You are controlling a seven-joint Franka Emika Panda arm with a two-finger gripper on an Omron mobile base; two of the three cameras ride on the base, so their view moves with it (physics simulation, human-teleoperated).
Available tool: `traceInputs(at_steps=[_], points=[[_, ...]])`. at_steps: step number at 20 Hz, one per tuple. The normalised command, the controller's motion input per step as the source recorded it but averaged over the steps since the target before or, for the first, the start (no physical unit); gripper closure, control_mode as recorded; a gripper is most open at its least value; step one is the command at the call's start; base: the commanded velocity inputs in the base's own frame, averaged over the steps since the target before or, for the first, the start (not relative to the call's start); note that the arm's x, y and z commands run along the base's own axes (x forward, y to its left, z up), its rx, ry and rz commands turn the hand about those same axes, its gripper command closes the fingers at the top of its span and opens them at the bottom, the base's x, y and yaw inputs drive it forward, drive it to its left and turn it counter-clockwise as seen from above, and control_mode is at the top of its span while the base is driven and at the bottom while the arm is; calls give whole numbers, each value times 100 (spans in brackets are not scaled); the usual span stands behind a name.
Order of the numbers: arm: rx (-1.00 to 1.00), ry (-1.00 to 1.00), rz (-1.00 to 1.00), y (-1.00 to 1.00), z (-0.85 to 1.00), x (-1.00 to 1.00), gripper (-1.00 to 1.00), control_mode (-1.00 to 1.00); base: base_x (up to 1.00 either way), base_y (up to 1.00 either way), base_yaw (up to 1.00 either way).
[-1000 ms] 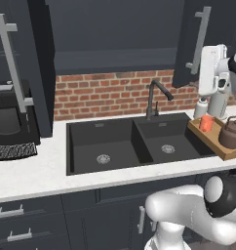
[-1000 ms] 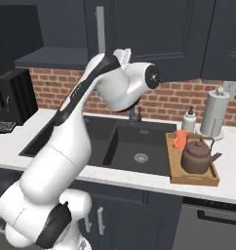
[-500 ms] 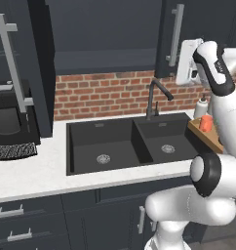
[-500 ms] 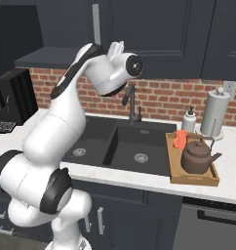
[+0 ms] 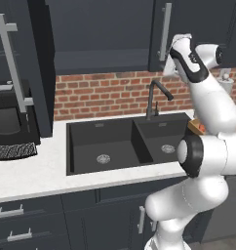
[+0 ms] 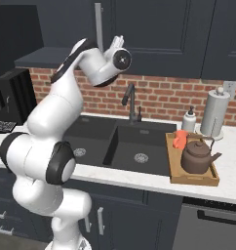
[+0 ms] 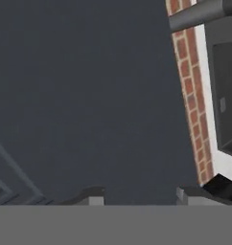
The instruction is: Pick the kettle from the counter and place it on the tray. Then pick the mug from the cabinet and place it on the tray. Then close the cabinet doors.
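Door-closing is the step in hand, judging by the lower right of the right base view: the squat, rounded brown kettle [image 6: 198,156] and the small orange-red mug [image 6: 180,139] sit on the low-rimmed wooden tray [image 6: 193,179], on the marbled white counter [image 6: 139,178]. In the hand view your gripper [image 7: 139,196] shows its tips apart with nothing between them, facing a flat, matte charcoal cabinet door [image 7: 89,95]. Push with a broad, flat contact on the panel rather than hooking the slim silver bar handle [image 5: 165,29] at the top of the left base view, and follow the hinge arc. How far ajar this door stands is hard to tell. The other door [image 5: 42,73], upper left, stands wide open and needs its own push.
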Motion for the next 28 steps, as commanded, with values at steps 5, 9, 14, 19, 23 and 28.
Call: traceInputs(at_steps=[5,9,14,19,23,28], points=[[0,0,-17,-1,-18,90,-100,-100,0,0,0],[0,-1,-10,-38,-50,27,-100,-100,0,0,0],[0,-1,-6,-40,-38,-35,-100,-100,0,0,0],[0,0,-3,-41,-1,-86,-100,-100,0,0,0],[0,0,0,-39,1,-100,-100,-100,0,0,0],[0,0,0,-2,8,-100,-100,-100,0,0,0]])
